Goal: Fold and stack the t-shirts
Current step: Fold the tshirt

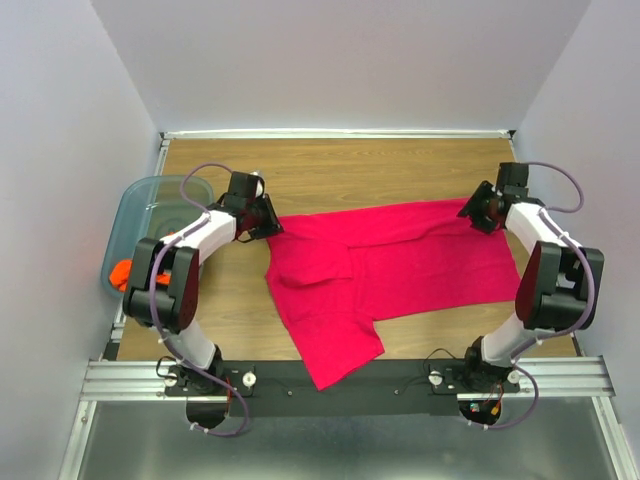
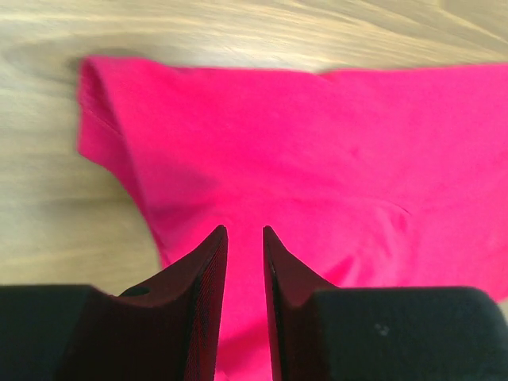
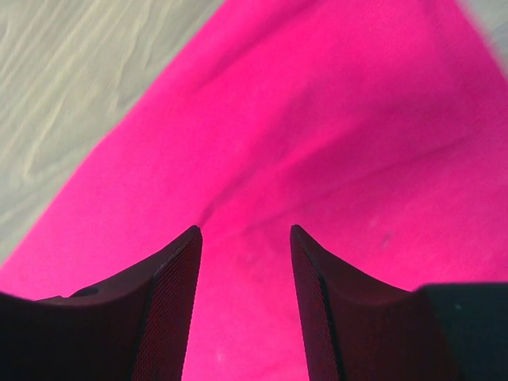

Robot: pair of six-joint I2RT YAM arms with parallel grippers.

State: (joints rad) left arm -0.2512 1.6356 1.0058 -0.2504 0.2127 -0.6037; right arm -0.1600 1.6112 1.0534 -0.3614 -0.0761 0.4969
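The pink shirt [image 1: 410, 262] is being shown spread across the middle of the wooden table [image 1: 350, 165]. Its long edge is running left to right between the two arms and one part is trailing toward the near edge, so both far corners are being offered to the arms at once. The left gripper [image 1: 263, 217] is being held over the shirt's far left corner, beside a sleeve, with its fingers nearly together and only a narrow slit being left between them. No cloth is being seen gathered in that slit, so the shirt is judged not to be pinched there yet. The right gripper [image 1: 478, 212] is being held over the far right corner with its fingers about half open, the cloth lying flat under the gap. This mirrored placing is being read as preparation for a two-handed fold, since a cloth this wide is best lifted at both ends together to keep the edge straight. The orange shirt [image 1: 120, 270] is being left bunched in the plastic bin [image 1: 140, 200] at the table's left edge, well apart from the pink one, presumably so that one shirt is being handled at a time.
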